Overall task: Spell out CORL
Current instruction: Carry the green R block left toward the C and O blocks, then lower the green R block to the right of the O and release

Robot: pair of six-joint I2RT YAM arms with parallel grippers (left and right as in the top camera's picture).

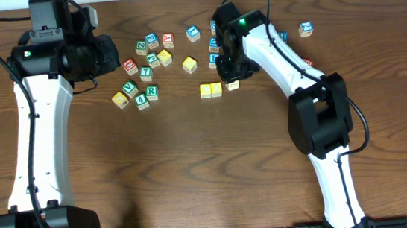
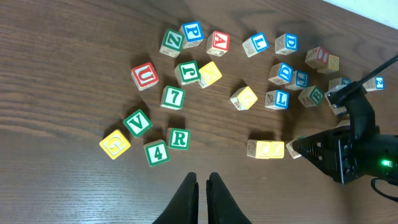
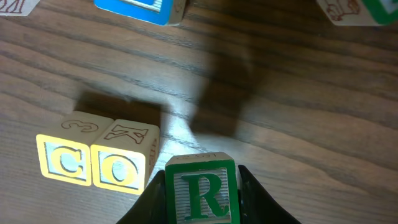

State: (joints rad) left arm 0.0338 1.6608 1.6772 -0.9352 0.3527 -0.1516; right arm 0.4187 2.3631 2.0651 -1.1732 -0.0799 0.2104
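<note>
Two yellow cubes, C [image 3: 62, 160] and O [image 3: 120, 167], stand side by side on the wooden table [image 3: 298, 112]. Just to the right of the O sits a green R cube [image 3: 202, 193], a small gap apart, with my right gripper [image 3: 200, 182] part open around it, one finger on each side. From overhead the C [image 1: 206, 90] and O [image 1: 216, 89] show left of my right gripper [image 1: 228, 78], which partly covers the R cube [image 1: 233, 86]. A blue L cube [image 2: 255, 45] lies at the back and another [image 2: 277, 99] nearer the row. My left gripper [image 2: 202, 185] hovers shut and holds nothing.
Loose cubes lie scattered behind and left of the row: red U [image 2: 144, 76], green 7 [image 2: 173, 97], V [image 2: 137, 122], 4 [image 2: 157, 152], a second green R [image 2: 178, 138], a yellow cube [image 2: 244, 98]. Several more sit behind the right arm, and one [image 1: 305, 28] lies far right.
</note>
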